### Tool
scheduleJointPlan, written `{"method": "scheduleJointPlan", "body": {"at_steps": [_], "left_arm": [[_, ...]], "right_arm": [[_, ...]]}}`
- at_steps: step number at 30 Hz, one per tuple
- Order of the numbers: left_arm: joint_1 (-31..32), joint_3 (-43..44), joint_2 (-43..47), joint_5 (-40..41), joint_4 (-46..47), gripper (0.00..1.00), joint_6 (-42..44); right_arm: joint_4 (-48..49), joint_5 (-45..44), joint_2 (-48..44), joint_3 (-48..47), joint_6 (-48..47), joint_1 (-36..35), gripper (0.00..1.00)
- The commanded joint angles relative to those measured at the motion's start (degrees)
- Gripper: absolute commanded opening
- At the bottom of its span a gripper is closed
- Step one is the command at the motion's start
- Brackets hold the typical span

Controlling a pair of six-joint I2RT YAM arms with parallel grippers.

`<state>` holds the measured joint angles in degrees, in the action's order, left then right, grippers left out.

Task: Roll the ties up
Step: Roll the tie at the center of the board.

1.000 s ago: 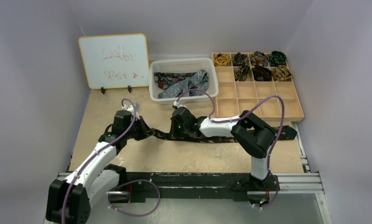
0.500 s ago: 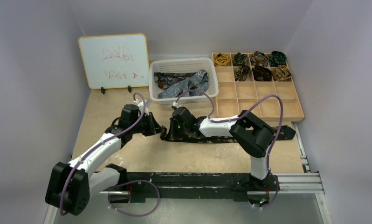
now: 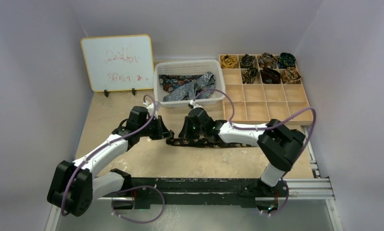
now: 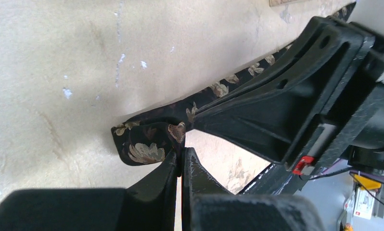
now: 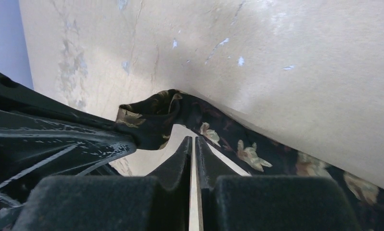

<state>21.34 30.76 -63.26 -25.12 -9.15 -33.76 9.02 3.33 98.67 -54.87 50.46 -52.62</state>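
— Starting the roll, I'd say: the left jaws are pinching shut on the folded-over end of the dark tie point(image 4: 142, 147), which is bunching right at their tips.

— And the right jaws?

— Shut to a thin slit, with their tips touching the same tie just behind that fold. Whether any cloth is sitting between them, I cannot tell. Beyond the fold the strip is lying flat on the counter point(image 3: 147, 163), running away underneath the right arm point(image 3: 243, 135).

— So what is the next move calling for?

— Probably turning that fold over onto the strip again while the other jaws are pinning the cloth, so the coil is tightening rather than sliding.

— How are the arms sitting?

— Both are reaching low and forward. The left arm point(image 3: 108, 147) and the right one are angling inward, so the two sets of jaws are facing each other, nearly tip to tip.
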Motion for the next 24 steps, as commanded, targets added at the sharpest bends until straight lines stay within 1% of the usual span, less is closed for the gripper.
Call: {"method": "scheduleJointPlan", "body": {"at_steps": [1,6,8,11,14,21,22,24], "left_arm": [[2.89,3.26,-2.26,0.39,2.13,0.0,2.47],[7.11,4.35,-6.51,2.44,4.58,0.0,0.45],[8.22,4.46,-8.09,2.89,6.02,0.0,-0.74],[9.96,6.07,-11.92,3.52,7.0,0.0,-1.17],[11.19,7.36,-14.2,5.95,8.04,0.0,-2.8],[13.53,9.15,-19.69,7.15,8.28,0.0,-5.82],[13.49,9.14,-20.0,7.08,7.69,0.01,-6.47],[13.71,8.58,-19.3,6.7,8.04,0.12,-6.58]], "right_arm": [[-2.47,-6.64,-5.5,4.86,3.85,1.3,0.07],[-4.49,-12.41,-12.25,8.08,4.82,2.47,0.14],[-5.81,-13.55,-14.03,8.7,5.56,2.62,0.16],[-5.35,-13.77,-16.74,10.8,7.12,2.62,0.21],[-4.11,-12.58,-17.7,11.96,6.99,2.72,0.21],[-3.94,-11.41,-17.2,11.41,6.45,2.79,0.22],[-3.84,-11.35,-17.2,11.59,6.6,2.82,0.22],[-3.45,-10.93,-17.32,12.05,6.88,2.9,0.23]]}}
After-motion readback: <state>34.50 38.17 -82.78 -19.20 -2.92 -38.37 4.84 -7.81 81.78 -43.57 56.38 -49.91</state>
